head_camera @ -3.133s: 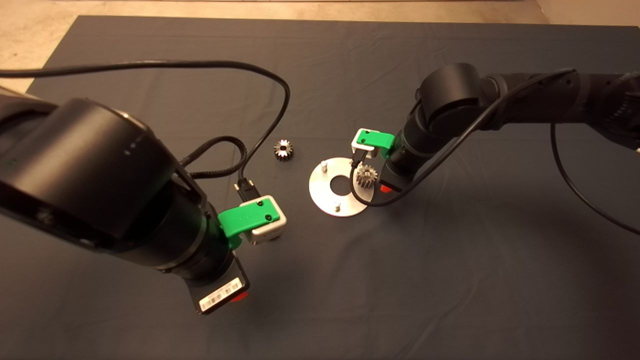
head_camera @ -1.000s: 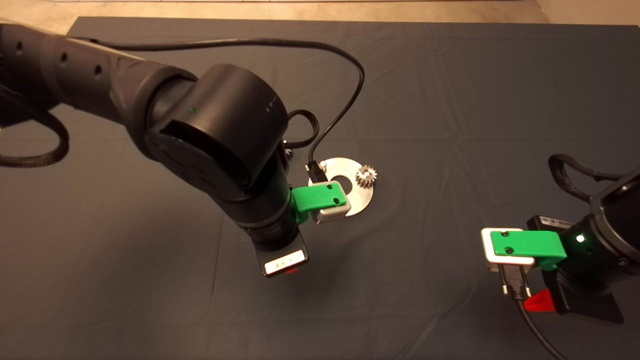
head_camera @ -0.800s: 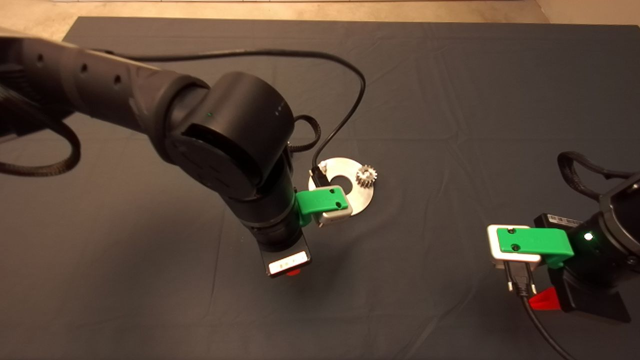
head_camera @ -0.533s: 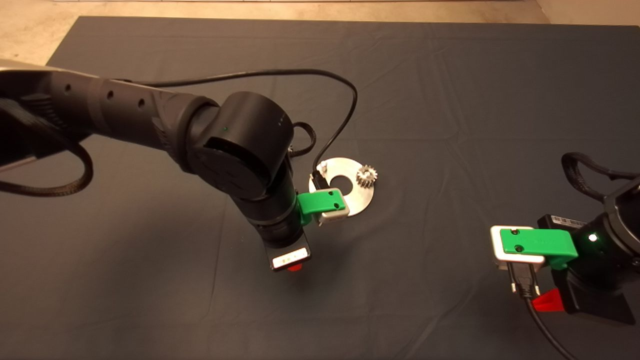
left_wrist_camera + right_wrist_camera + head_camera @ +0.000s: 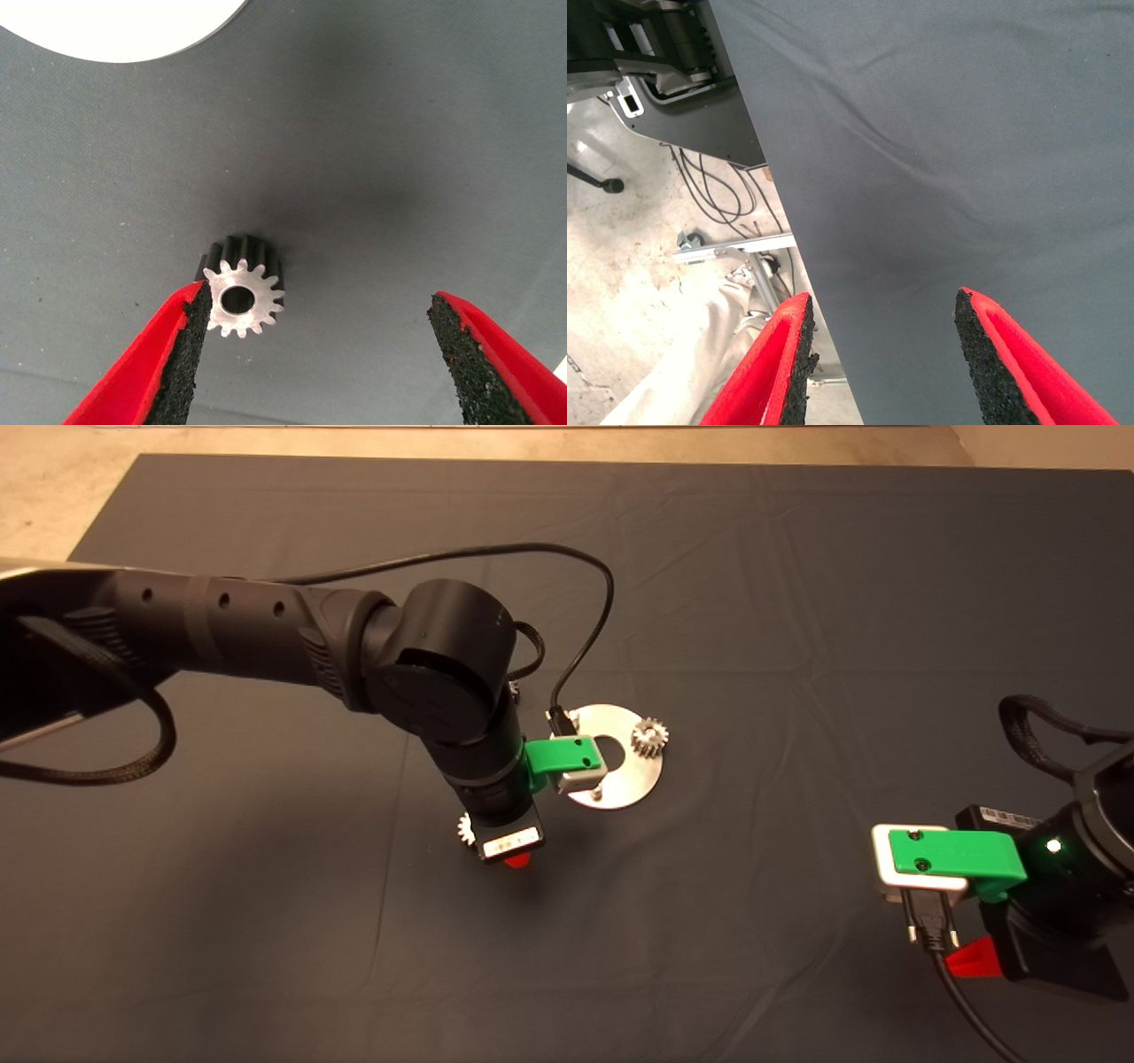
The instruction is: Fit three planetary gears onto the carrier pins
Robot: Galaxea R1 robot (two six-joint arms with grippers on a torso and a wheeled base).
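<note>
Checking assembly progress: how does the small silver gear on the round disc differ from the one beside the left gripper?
The silver toothed gear on the flat round silver disc is seated at the disc's rim, with no gripper near. The silver toothed gear on the dark mat lies loose between the open left gripper's fingers, ungrasped. Both look identical.

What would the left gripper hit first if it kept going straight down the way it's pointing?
Probably the loose gear on the mat: the left gripper is open, with the gear beside one pad, off-centre. Depth is unclear.
</note>
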